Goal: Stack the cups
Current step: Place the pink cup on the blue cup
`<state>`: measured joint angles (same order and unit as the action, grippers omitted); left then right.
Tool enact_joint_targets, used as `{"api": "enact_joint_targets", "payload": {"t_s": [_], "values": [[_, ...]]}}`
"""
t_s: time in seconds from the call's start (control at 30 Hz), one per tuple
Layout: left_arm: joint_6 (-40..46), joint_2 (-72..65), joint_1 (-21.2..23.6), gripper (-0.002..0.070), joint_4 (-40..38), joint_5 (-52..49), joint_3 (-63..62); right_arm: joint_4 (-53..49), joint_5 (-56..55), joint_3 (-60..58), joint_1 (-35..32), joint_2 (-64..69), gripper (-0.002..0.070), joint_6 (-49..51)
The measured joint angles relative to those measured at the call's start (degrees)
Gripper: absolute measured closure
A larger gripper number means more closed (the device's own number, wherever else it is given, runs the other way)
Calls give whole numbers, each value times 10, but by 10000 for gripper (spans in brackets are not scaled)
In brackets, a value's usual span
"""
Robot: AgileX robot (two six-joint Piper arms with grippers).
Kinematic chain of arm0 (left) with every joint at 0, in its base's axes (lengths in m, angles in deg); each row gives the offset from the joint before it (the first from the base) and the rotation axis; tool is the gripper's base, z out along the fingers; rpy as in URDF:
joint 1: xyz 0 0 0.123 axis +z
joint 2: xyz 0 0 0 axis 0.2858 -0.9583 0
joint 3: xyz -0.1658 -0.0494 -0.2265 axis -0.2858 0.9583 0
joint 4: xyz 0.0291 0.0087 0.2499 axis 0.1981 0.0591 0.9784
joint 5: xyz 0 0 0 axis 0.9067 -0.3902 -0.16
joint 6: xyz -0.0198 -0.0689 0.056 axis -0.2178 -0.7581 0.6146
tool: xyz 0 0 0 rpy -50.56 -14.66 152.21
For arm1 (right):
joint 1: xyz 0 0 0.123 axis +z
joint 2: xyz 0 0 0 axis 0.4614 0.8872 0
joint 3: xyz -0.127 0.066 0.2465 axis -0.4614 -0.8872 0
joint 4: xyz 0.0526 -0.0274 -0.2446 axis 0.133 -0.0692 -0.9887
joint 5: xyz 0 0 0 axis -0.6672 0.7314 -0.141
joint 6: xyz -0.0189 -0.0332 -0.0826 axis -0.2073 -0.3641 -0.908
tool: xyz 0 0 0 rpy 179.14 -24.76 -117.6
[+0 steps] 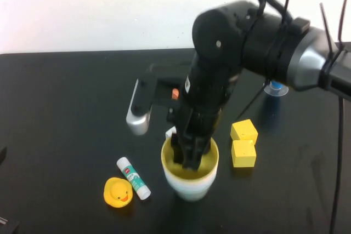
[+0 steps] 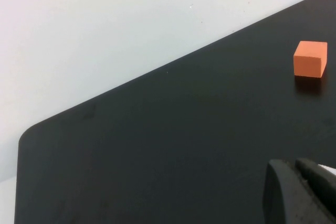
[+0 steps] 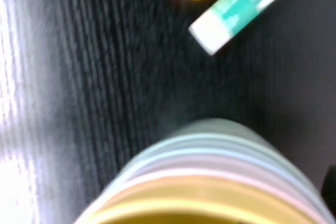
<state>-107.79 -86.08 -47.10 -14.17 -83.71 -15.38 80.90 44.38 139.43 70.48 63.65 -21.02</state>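
Note:
The cups stand nested in one upright stack near the table's front middle, the yellow cup innermost. In the right wrist view the rims show in layers: yellow, pink, light blue, mint green. My right gripper points down into the yellow cup's mouth, partly closed, its fingers apart and most likely gripping something. My left gripper is shut and empty, high over bare table far from the stack, seen only in its own wrist view.
Two yellow blocks sit right of the stack. A rubber duck and a glue stick lie to its left. An orange block rests further back. A blue cone's clear base shows behind the right arm.

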Motion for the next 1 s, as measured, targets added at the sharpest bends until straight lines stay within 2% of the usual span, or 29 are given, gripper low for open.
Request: {"api": "enact_joint_targets", "payload": {"t_s": [0.33,0.5,0.7,1.0], "values": [[0,0,0,673,0,0,0,-149,-1,81,-6,0,431,-3],[0,0,0,673,0,0,0,-120,0,85,-28,12,432,-3],[-1,0,0,673,0,0,0,-22,0,86,-59,30,432,-3],[-9,0,0,673,0,0,0,-17,0,86,-63,30,425,-3]]}}
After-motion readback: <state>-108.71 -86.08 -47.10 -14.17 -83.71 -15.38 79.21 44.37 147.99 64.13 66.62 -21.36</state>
